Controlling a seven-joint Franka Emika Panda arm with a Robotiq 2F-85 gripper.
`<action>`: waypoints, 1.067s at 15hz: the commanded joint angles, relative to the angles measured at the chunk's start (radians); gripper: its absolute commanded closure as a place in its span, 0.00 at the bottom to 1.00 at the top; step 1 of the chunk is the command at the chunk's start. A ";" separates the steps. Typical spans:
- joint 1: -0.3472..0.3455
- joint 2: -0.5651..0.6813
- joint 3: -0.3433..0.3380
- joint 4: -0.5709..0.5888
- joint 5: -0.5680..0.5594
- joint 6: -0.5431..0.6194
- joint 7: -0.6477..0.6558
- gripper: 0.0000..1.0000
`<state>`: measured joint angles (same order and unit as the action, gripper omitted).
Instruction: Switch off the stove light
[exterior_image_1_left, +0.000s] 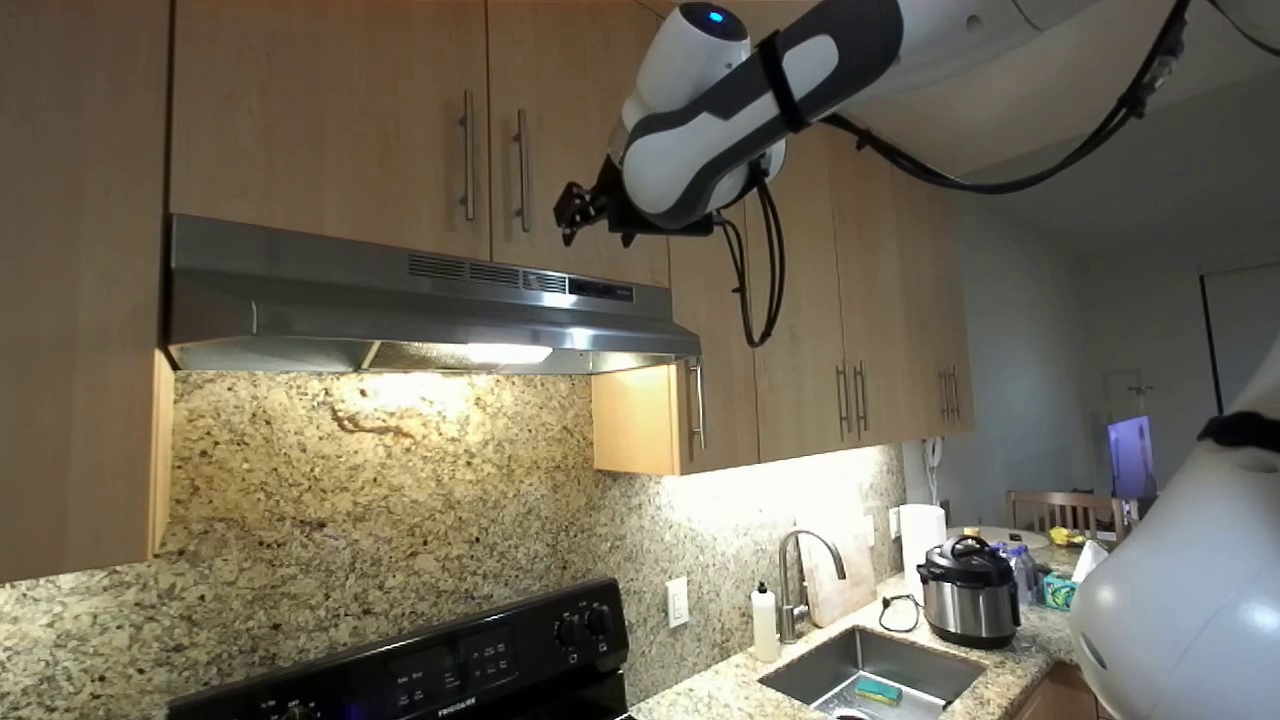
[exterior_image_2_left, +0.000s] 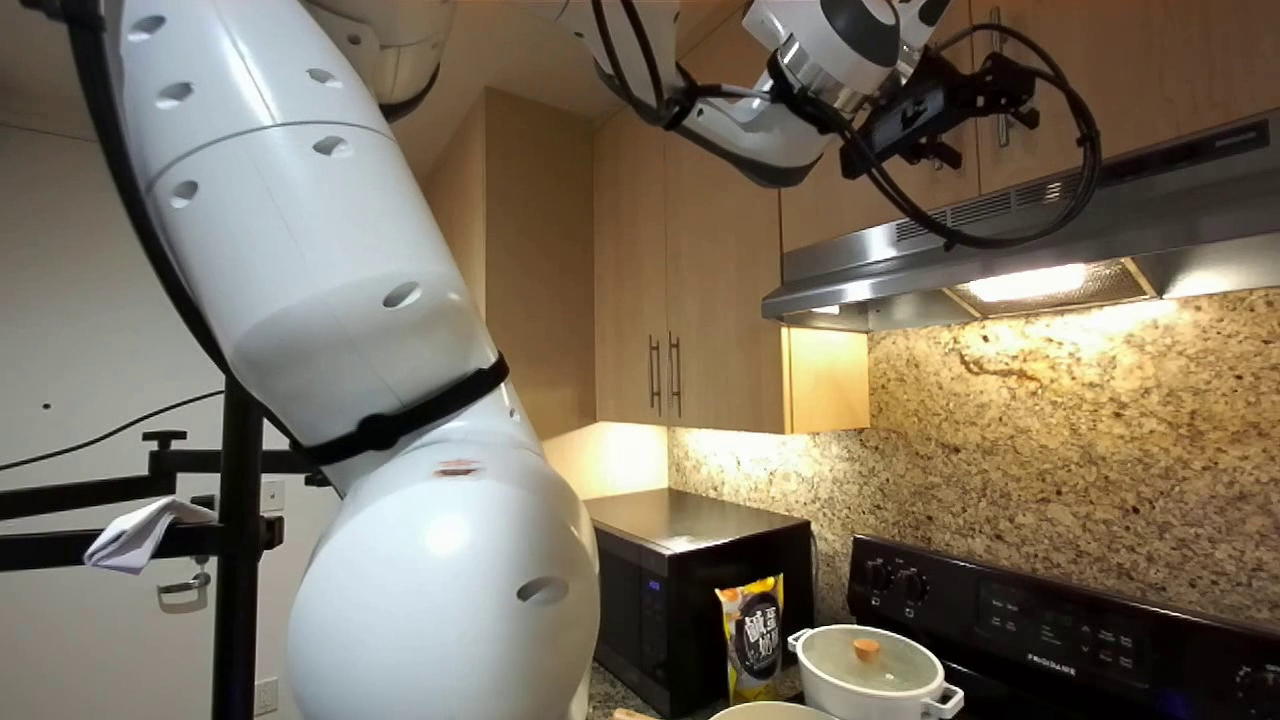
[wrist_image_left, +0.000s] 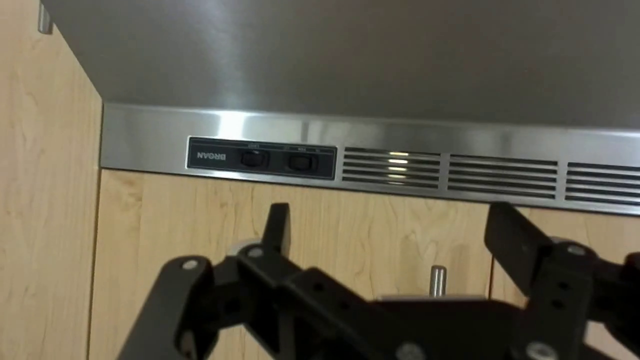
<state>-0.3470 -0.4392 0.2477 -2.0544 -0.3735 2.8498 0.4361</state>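
Jaws spread wide, the gripper (wrist_image_left: 390, 215) hangs in front of the pale wooden cabinet doors (exterior_image_1_left: 565, 90), its two fingertips (wrist_image_left: 276, 225) well apart in the wrist view. In both exterior views it appears higher than the top edge of the range hood (exterior_image_1_left: 430, 305); its gap to the doors is hard to judge. The stove light (exterior_image_1_left: 508, 354) glows on the hood's underside, between the two end edges, and brightens the speckled backsplash (exterior_image_1_left: 400, 450). Along the hood's front strip, near the end edge on the side of the sink (exterior_image_1_left: 905, 655), sits a black switch panel (wrist_image_left: 278, 160) with two rocker switches (wrist_image_left: 254, 159), next to slotted vents (wrist_image_left: 502, 175); its lettering is upside down in the wrist view. Below stands the black stove (exterior_image_1_left: 440, 670), with a lidded white pot (exterior_image_2_left: 868, 675) on it. On the counter (exterior_image_1_left: 695, 695), a pressure cooker (exterior_image_1_left: 968, 595) stands near the sink's far edge, a white bottle (exterior_image_1_left: 765, 625) near its back edge.
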 joint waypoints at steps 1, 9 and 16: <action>0.059 0.068 -0.056 0.024 0.054 0.090 -0.049 0.00; 0.113 0.123 -0.143 0.040 0.073 0.099 -0.061 0.00; 0.107 0.149 -0.152 0.062 0.070 0.102 -0.055 0.00</action>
<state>-0.2312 -0.3082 0.0951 -2.0061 -0.3010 2.9480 0.3731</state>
